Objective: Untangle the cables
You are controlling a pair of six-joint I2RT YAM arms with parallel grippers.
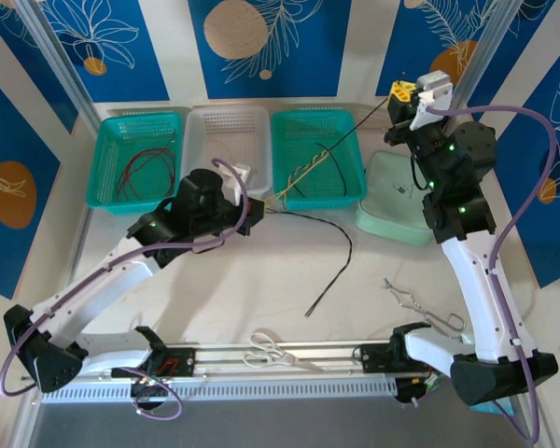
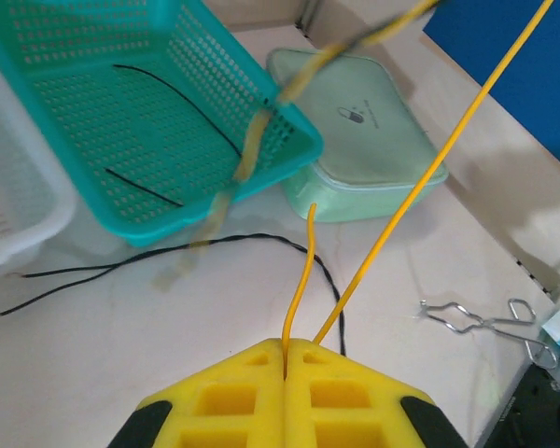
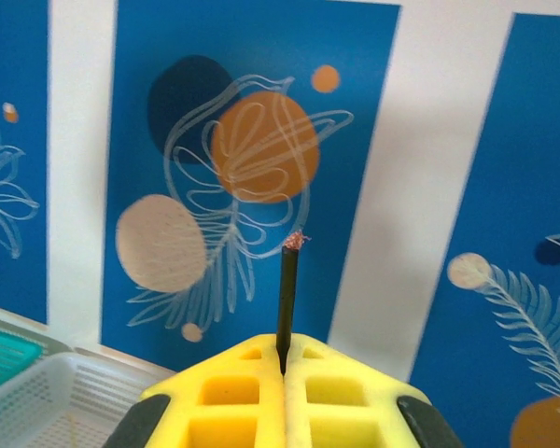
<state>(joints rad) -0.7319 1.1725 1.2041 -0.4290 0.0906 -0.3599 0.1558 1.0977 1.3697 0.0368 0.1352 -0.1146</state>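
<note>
We count three baskets [image 1: 226, 119] along the far side, two teal and one white. The left gripper [image 2: 286, 347] is clamped on a yellow cable [image 2: 392, 224]. The right gripper [image 3: 283, 359], raised far right, pinches a black cable [image 3: 286, 299] by its frayed end. A second black cable [image 1: 341, 271] curves across the table [image 1: 215, 299], and red cables [image 1: 140, 168] lie in the left teal basket [image 1: 107, 159].

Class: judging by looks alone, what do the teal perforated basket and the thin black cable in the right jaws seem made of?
Teal perforated basket: probably moulded plastic, slightly glossy; even colour, regular grid of holes.
Thin black cable: matte black sheath, likely plastic or rubber, over coppery metal strands frayed at the cut tip.
</note>
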